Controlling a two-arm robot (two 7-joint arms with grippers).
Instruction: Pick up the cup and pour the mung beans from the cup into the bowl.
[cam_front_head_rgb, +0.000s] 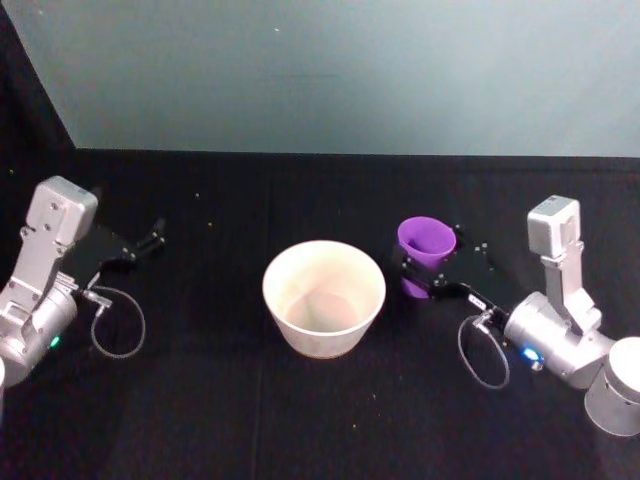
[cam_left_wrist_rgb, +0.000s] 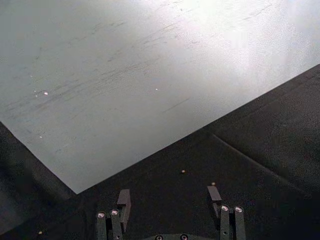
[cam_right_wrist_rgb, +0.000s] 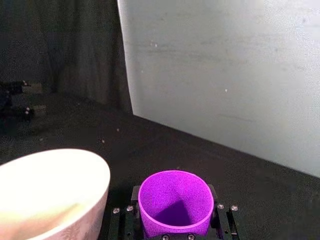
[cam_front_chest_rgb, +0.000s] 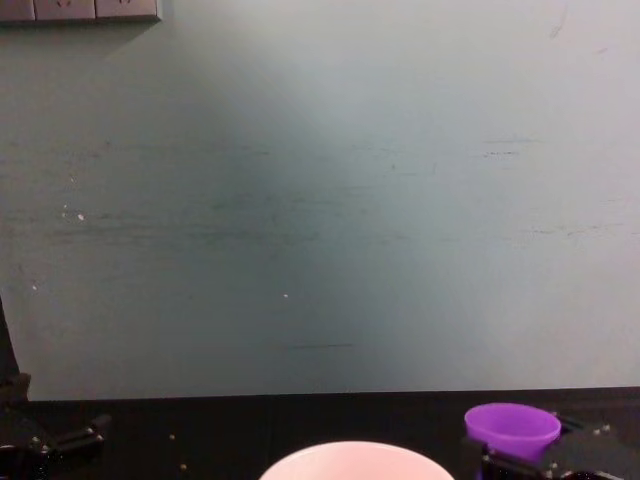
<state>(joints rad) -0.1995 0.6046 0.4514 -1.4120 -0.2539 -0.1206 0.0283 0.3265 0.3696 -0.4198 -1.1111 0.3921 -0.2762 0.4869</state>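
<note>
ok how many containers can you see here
2. The cup stands upright in the right gripper, just right of the bowl, which sits mid-table. The left gripper hangs open at the far left, holding nothing. No other container seems hidden.

A pale grey-green wall (cam_front_head_rgb: 330, 70) closes off the scene, matt and plain apart from faint horizontal scuffs (cam_front_chest_rgb: 320, 346) and a few tiny white flecks. A row of white socket plates (cam_front_chest_rgb: 80, 9) sits in the wall's upper left corner (cut off at the top in the chest view). The desk (cam_front_head_rgb: 200, 400), covered in black cloth, runs up to the foot of the wall and meets it in a straight dark line. A black drape (cam_right_wrist_rgb: 65, 45) hangs at the wall's left edge in soft vertical folds. In the left wrist view a washed-out glare (cam_left_wrist_rgb: 225, 15) lies on the wall, and the cloth below the wall carries a shallow crease (cam_left_wrist_rgb: 250, 160).
</note>
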